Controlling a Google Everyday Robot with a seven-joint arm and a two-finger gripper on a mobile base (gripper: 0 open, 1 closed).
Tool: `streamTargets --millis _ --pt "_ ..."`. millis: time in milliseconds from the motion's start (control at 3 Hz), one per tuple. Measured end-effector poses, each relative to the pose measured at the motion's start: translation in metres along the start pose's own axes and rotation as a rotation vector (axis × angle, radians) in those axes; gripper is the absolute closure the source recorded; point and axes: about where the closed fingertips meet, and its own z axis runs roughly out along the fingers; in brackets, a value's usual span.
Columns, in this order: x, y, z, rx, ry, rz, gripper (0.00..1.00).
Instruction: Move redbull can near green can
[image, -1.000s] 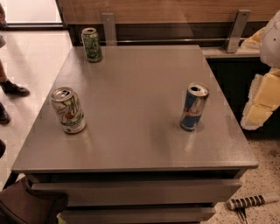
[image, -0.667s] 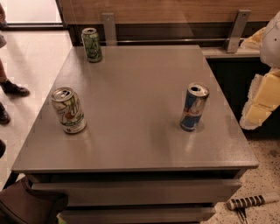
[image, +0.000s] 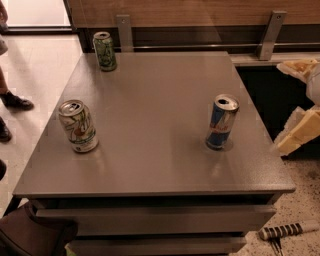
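Note:
The redbull can (image: 221, 122), slim, blue and silver with an open silver top, stands upright on the right side of the grey table (image: 155, 165). The green can (image: 105, 51), dark green with a pale swirly pattern, stands upright at the table's far left corner. The two cans are far apart. My gripper shows open at the right edge of this view. Nothing touches or holds either can.
A white can with green and orange swirls (image: 78, 126) stands at the table's left side. The pale blocky shapes (image: 300, 130) at the right edge are my gripper. A striped tool (image: 285, 231) lies on the floor at the bottom right. A person's shoes (image: 15, 101) are at the left.

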Motion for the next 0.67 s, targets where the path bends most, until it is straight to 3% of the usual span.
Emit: streamTargets --millis 333,667 --pt "0.012 -0.008 0.022 0.078 -0.204 0.018 0.0" --pt "-0.004 -0.01 0.023 0.098 -0.441 0.071 0.0"
